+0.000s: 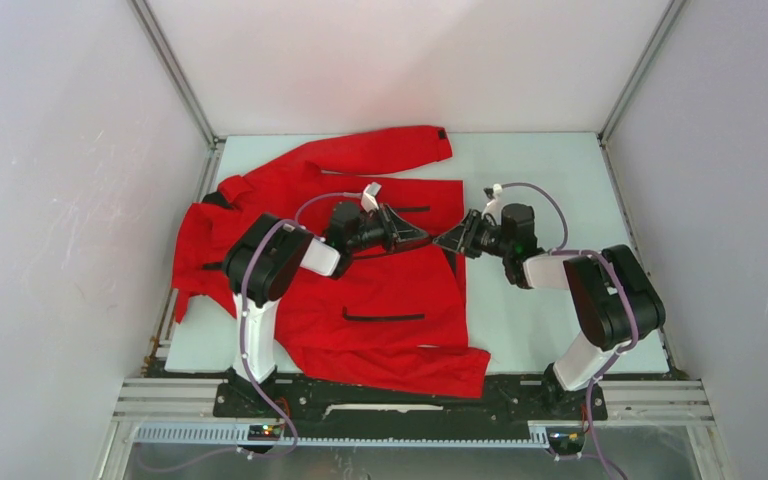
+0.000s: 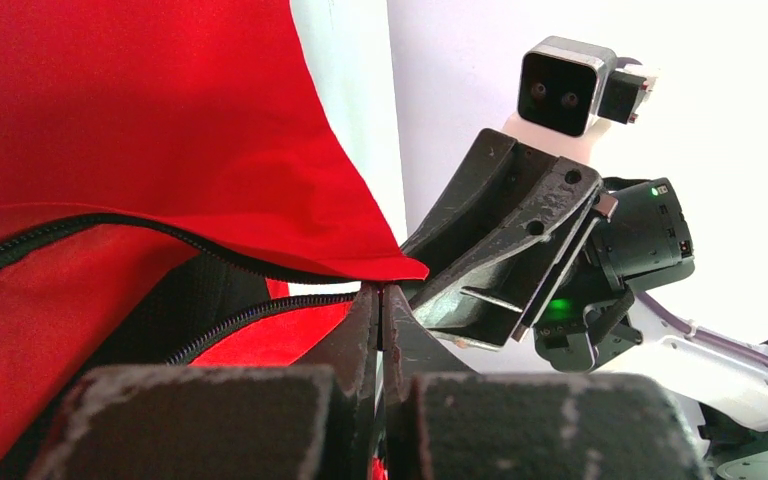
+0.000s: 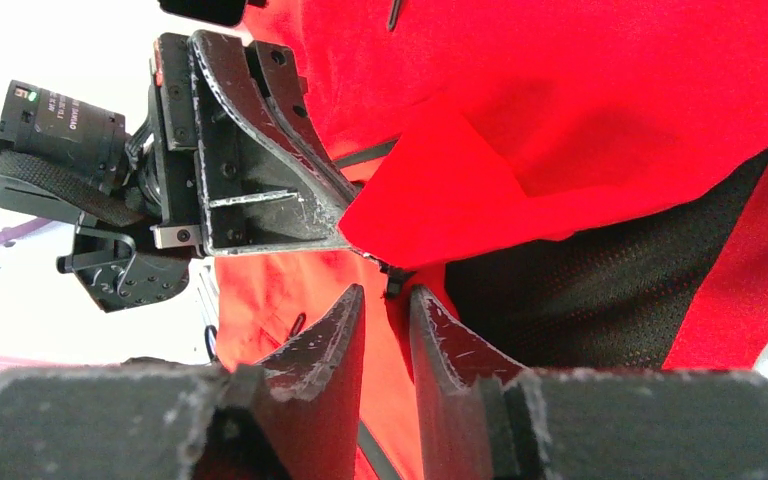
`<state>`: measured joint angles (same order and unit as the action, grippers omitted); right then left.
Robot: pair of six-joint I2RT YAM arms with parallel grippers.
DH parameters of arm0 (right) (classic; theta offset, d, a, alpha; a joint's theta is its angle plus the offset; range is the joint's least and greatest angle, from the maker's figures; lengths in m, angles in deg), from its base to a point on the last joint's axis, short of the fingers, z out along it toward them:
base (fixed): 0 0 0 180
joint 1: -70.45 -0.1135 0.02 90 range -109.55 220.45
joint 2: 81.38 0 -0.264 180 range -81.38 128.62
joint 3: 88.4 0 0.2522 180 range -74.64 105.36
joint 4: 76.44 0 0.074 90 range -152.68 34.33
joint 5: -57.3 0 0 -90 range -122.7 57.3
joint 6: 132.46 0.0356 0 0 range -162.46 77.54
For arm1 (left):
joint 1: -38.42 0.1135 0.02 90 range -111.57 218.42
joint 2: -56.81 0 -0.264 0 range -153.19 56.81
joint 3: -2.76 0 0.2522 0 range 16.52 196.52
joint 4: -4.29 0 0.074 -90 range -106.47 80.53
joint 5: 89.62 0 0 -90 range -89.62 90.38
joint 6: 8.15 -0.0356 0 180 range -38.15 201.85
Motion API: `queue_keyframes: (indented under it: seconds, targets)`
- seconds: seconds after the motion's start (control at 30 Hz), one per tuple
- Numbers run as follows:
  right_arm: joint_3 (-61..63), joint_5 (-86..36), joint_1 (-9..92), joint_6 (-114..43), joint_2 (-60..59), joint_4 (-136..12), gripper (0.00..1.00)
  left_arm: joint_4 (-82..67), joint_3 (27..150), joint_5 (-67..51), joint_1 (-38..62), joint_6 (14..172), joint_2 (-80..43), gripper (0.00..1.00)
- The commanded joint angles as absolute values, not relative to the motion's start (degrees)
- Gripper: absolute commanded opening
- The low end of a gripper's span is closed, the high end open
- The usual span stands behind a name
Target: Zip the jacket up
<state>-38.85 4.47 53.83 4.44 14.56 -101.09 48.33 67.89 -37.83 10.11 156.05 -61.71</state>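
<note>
White walls [image 1: 60, 200] stand around a pale green surface [image 1: 540, 300]. The red jacket [image 1: 380, 290] lies spread on its left half, front zip undone. The left jaws are squeezed tight, seemingly on the jacket's lifted front corner. The right jaws sit just beside them, parted a little, holding nothing.

No legible writing
Small white print marks a black motor housing [image 3: 65, 118] in the right wrist view, too blurred to read.

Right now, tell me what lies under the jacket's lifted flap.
Black mesh lining and zipper teeth show under the jacket flap. Whatever lies deeper is covered.
</note>
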Motion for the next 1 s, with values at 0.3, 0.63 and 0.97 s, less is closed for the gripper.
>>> queue_keyframes:
  seconds: [0.3,0.63,0.97]
  targets:
    - [-36.01,1.39,52.79,2.14,14.65,-98.76,0.07,50.44,69.53,-39.01,10.3,156.53,-60.39,0.0]
    - [-38.37,-3.83,54.09,13.82,16.99,-112.89,0.0,36.18,70.1,-35.84,10.26,146.86,-59.75,0.0]
    - [-46.33,-8.99,57.54,26.31,20.36,-127.54,0.0,13.52,71.14,-28.52,11.36,133.48,-52.2,0.0]
